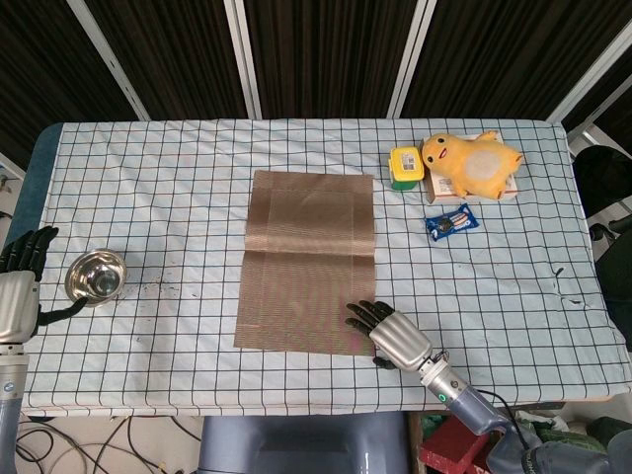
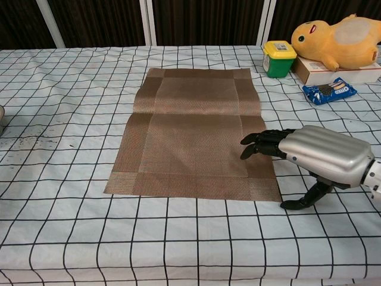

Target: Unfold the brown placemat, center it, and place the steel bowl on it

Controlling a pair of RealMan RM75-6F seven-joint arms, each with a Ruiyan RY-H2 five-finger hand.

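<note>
The brown placemat [image 1: 307,259] [image 2: 195,134] lies unfolded and flat near the table's middle, with a crease across it. My right hand [image 1: 390,334] [image 2: 312,156] hovers at the mat's near right corner, fingers stretched out over its edge and thumb pointing down to the cloth, holding nothing. The steel bowl [image 1: 96,276] stands upright at the far left of the table; only a sliver of its rim shows in the chest view. My left hand [image 1: 20,286] is beside the bowl on its left, fingers spread, with the thumb reaching toward the bowl's rim.
At the back right a yellow plush toy [image 1: 472,162] lies on a box, beside a green tub with a yellow lid [image 1: 405,167] and a blue snack packet [image 1: 451,222]. A checked cloth [image 1: 178,197] covers the table.
</note>
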